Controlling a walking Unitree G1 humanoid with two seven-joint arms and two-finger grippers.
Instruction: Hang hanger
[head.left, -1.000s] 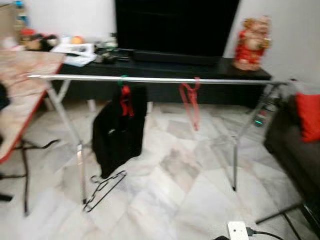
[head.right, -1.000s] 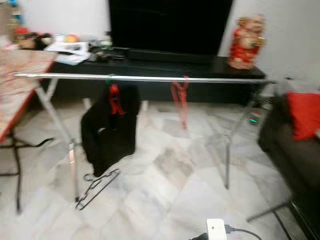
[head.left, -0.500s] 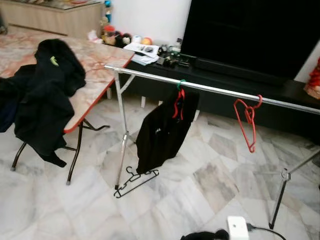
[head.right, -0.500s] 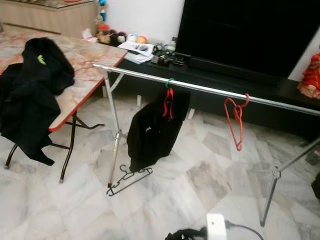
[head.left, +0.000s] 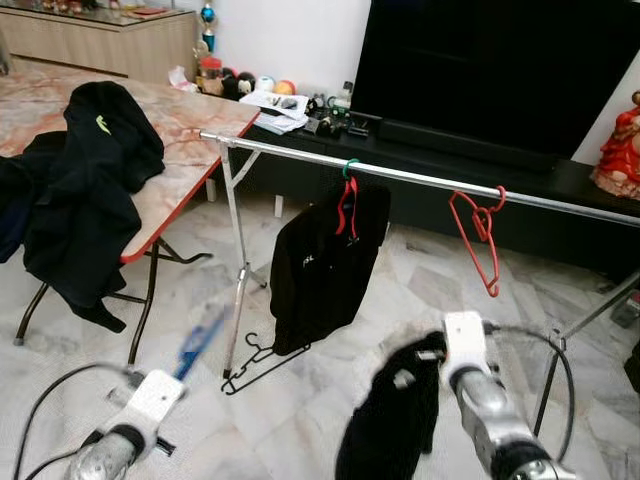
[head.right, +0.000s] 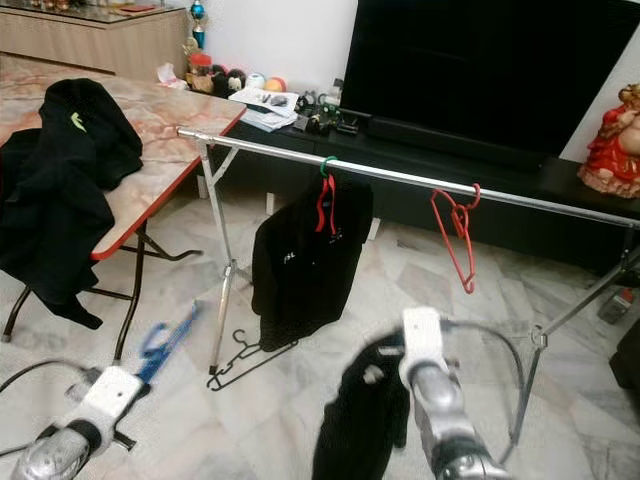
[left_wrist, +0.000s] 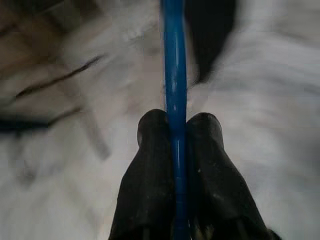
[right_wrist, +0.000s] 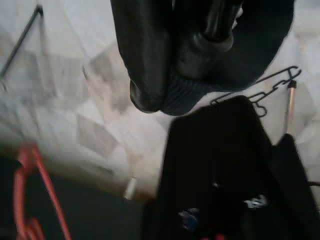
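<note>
My left gripper (left_wrist: 176, 122) is low on the left, shut on the thin rod of a blue hanger (head.left: 201, 338) that is blurred in the head views. Low on the right, my right gripper (right_wrist: 172, 85) is shut on a black garment (head.left: 392, 424) that hangs down from it. Ahead runs a silver clothes rail (head.left: 420, 178). A black top (head.left: 320, 266) hangs from it on a red hanger with a green hook (head.left: 348, 192). Further right on the rail hangs an empty red hanger (head.left: 482, 236). A black wire hanger (head.left: 262, 361) lies on the floor by the rail's left leg.
A marble-topped folding table (head.left: 190, 130) stands at the left with dark clothes (head.left: 85, 190) draped over its edge. Behind the rail are a low black TV bench (head.left: 560, 185), a large TV (head.left: 500, 70) and a red figurine (head.left: 622, 140). The rail's right leg (head.left: 575, 335) stands close to my right arm.
Both arms have risen into the head views, the left with the blue hanger, the right with the black garment. The camera has turned well to the left.
</note>
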